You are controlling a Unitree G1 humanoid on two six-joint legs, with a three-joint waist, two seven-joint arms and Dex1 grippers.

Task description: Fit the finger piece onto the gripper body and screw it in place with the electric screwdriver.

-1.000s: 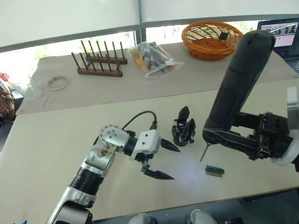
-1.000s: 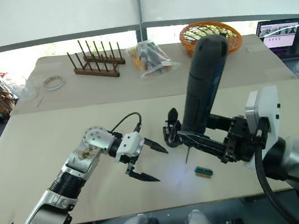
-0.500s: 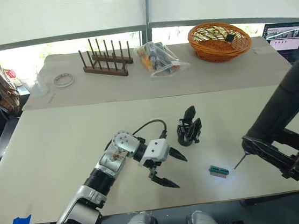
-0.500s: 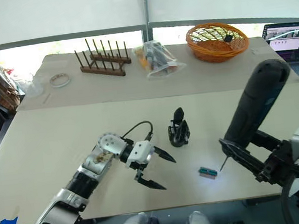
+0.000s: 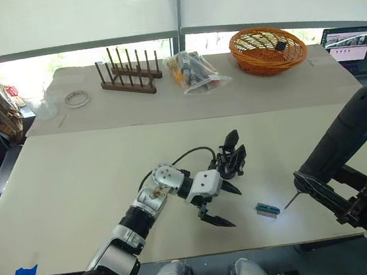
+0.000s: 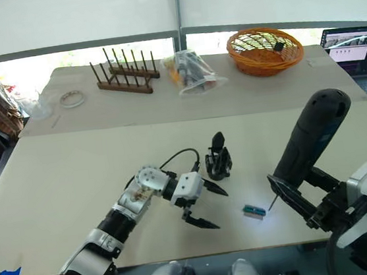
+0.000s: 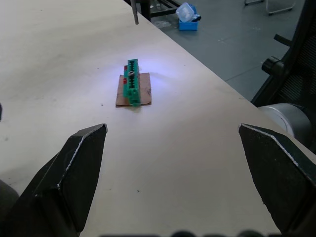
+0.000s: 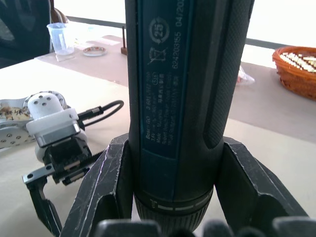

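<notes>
Two grippers were at work over the pale table (image 5: 76, 183). The left gripper (image 5: 223, 204) hung low above the tabletop near the middle, its two black fingers spread wide apart with nothing between them; one fingertip (image 5: 232, 189) reached up close to the base of the gripper body, though whether it touched could not be told. The gripper body (image 5: 231, 160) stood upright on the table just beyond and to the right of that gripper, a pointed black finger rising from its top. Whether the finger piece was that upright blade or lay somewhere else could not be made out.

To the right, the right gripper (image 8: 173, 197) was clamped around the barrel of the electric screwdriver (image 5: 343, 142), one finger pressed to each side of it. The screwdriver leaned with its butt up and to the right and its thin bit (image 5: 290, 199) pointing down toward the table, the tip just right of a small green block (image 5: 267, 208) on a scrap of brown card. That block lay near the front edge, well apart from the gripper body and to the right of the left gripper.

Along the far side sat a wooden peg rack (image 5: 128, 77), a clear bag of parts (image 5: 196, 71), an orange wicker basket (image 5: 267, 48) and a roll of tape (image 5: 77, 98).
</notes>
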